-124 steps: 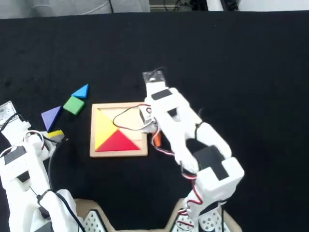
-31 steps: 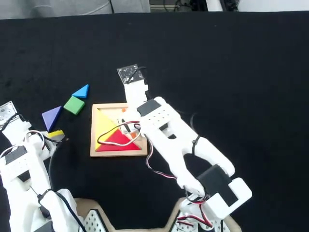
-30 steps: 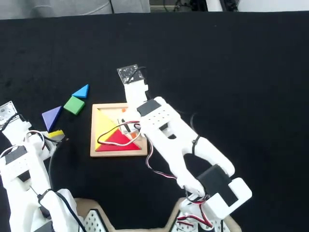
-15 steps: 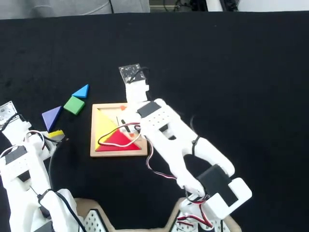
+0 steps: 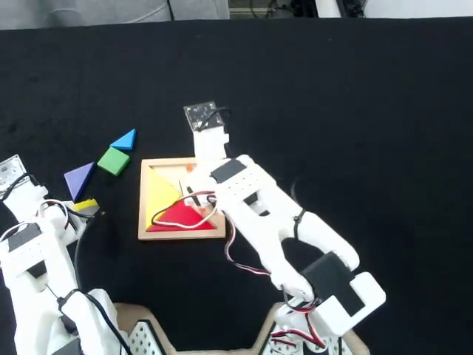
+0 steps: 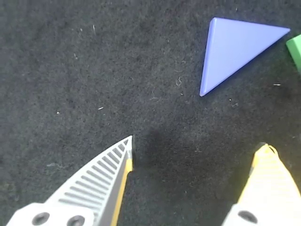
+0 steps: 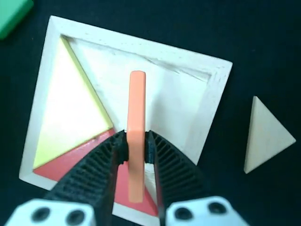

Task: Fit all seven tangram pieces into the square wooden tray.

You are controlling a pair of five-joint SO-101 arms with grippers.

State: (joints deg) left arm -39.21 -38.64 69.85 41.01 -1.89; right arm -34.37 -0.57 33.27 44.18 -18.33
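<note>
**Right arm now over the tray, orange piece still on edge**

The right arm has swung from the tray's right side to above its open half. The right gripper pinches the orange piece upright by its flat faces, over the bare floor of the wooden tray, beside the seated yellow triangle and red triangle.

Let go like this, the piece would likely topple and come to rest on the yellow triangle or the rim instead of lying flat. The left gripper hangs spread near the purple triangle.
</note>
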